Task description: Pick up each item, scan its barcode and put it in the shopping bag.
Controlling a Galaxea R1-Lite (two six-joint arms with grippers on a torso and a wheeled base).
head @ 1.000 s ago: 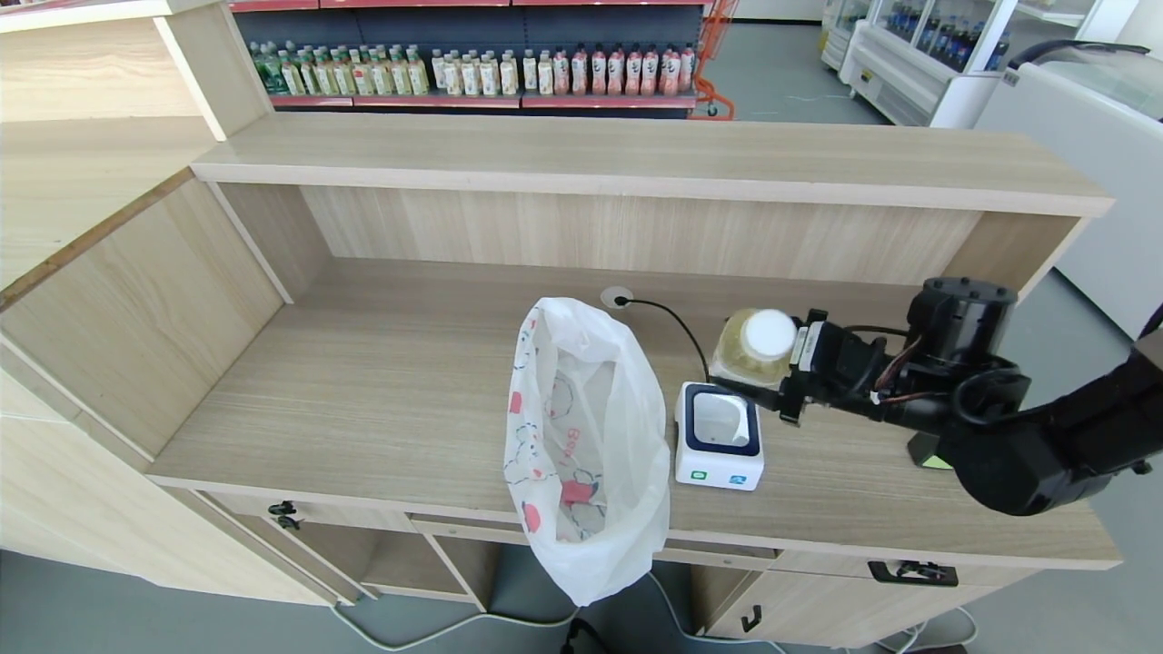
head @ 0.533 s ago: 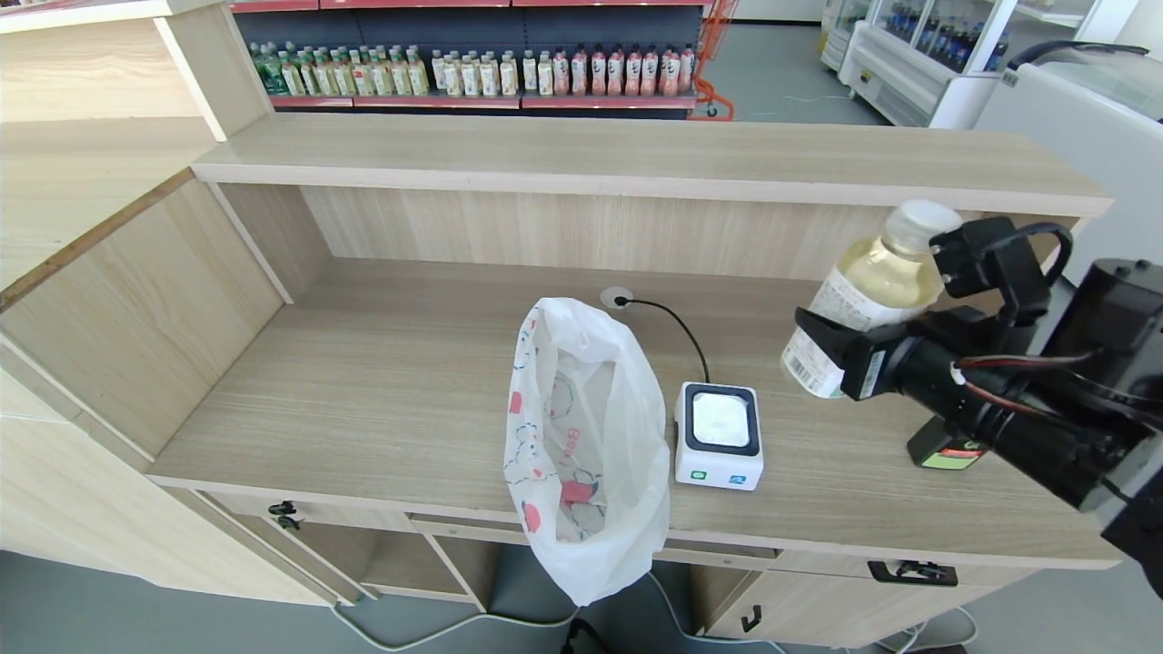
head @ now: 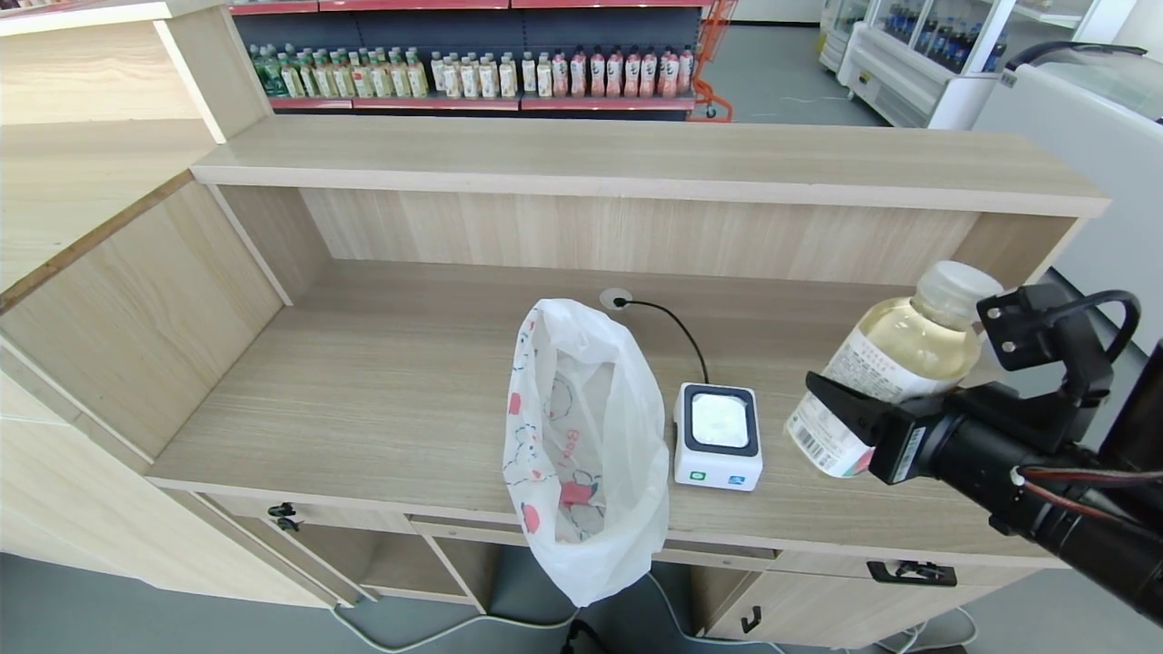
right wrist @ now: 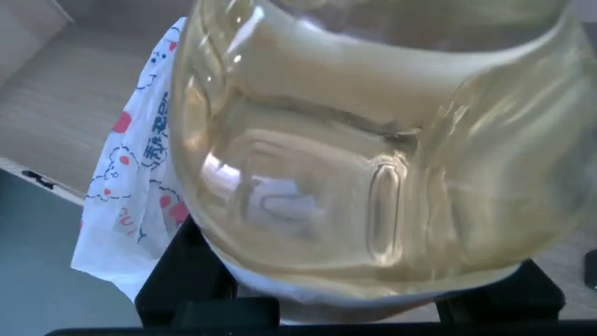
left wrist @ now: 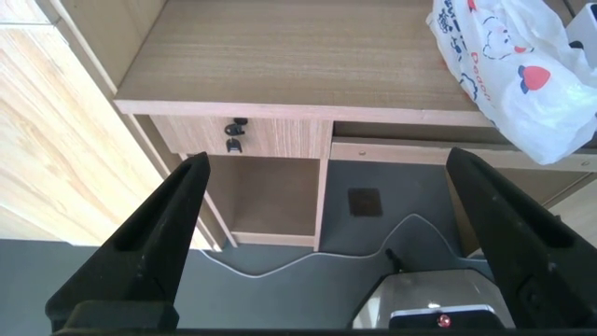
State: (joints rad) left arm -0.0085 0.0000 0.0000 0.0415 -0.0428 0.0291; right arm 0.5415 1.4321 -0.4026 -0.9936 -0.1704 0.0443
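Wooden checkout surface [head: 363,400] in a shop, raised back ledge behind it. Right gripper [head: 854,391] is up over the right end of the surface, fingers [head: 845,404] clamped across the lower body of a drink bottle [head: 895,363]. The bottle has pale yellow liquid, a white cap and a paper label. It is tilted: cap up and away to the right, base down toward the middle of the surface. A barcode [head: 816,445] sits near the base, on the side facing the head camera. The bottle is off the surface, right of the barcode scanner [head: 720,436] and not touching it. The scanner is a white box with a dark-framed window facing up, flat on the surface. Its black cable [head: 677,331] runs back to a round grommet hole [head: 617,297]. Just beside the scanner on its left is the shopping bag [head: 581,445], white plastic with red print. Its mouth is open and its bottom hangs over the front edge. Left gripper [left wrist: 326,243] is low in front of the cabinet, fingers spread wide, nothing between them. Far back are shelves of bottled drinks [head: 472,73] and glass-door fridges [head: 918,54].
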